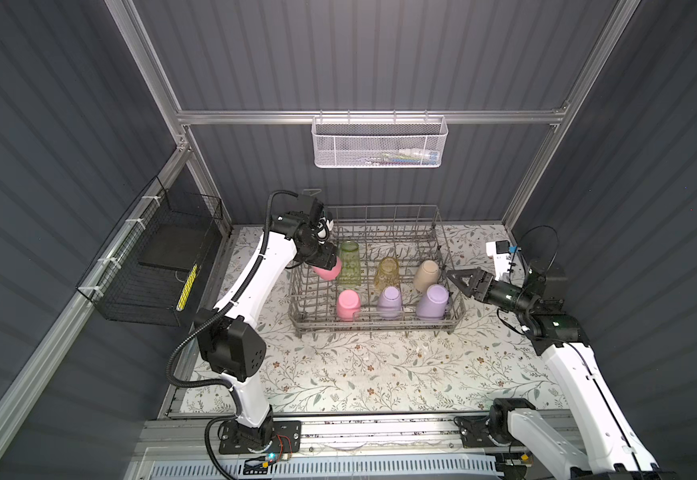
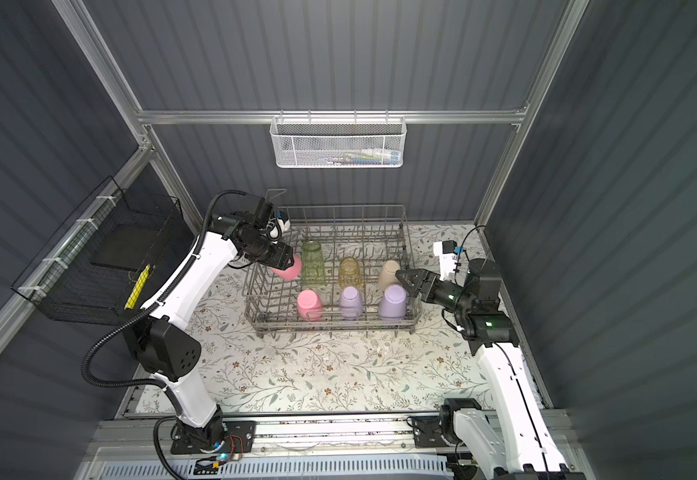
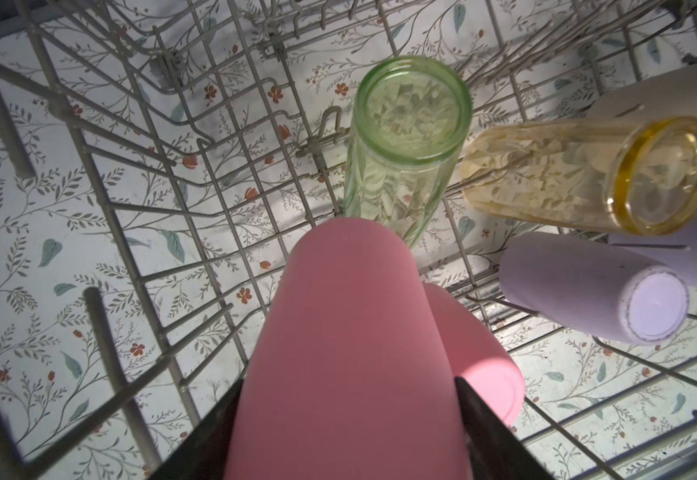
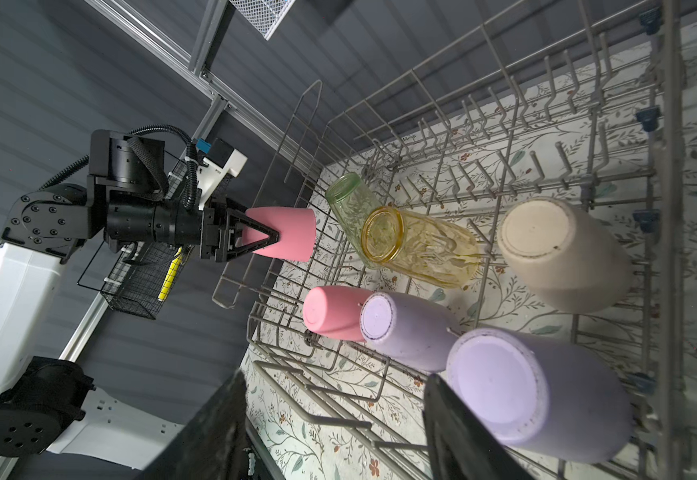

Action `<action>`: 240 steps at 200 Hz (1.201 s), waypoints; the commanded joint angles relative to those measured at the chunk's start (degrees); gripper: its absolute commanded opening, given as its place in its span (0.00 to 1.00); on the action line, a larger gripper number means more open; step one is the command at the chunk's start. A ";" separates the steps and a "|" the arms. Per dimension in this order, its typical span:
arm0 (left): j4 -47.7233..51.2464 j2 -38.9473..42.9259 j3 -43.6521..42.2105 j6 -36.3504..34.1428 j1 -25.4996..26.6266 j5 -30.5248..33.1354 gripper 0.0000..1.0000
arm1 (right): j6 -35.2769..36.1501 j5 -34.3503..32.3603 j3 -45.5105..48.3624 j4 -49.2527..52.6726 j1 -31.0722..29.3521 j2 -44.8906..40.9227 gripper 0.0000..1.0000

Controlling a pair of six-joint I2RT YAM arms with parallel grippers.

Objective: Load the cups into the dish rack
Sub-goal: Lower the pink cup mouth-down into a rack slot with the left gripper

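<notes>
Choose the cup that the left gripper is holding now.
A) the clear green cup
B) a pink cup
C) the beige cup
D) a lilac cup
B: in the right wrist view the left gripper is closed on the sides of a pink cup, which lies sideways between its black fingers.
</notes>
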State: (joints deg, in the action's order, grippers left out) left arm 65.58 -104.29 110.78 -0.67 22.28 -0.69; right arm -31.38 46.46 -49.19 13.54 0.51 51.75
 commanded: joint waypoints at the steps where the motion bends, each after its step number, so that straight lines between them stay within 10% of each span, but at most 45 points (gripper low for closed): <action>1: 3.05 -1.50 2.58 1.52 -0.40 3.70 0.67 | 1.16 0.96 0.58 -0.33 0.52 0.02 0.68; 240: 3.37 -12.69 4.49 5.84 -1.13 10.32 0.68 | 1.21 3.11 3.90 -1.74 1.86 1.40 0.67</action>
State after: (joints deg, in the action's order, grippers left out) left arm 67.20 -116.14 114.28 3.95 21.30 6.50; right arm -30.83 48.66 -46.00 12.91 1.93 53.06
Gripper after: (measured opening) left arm 0.715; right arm 0.671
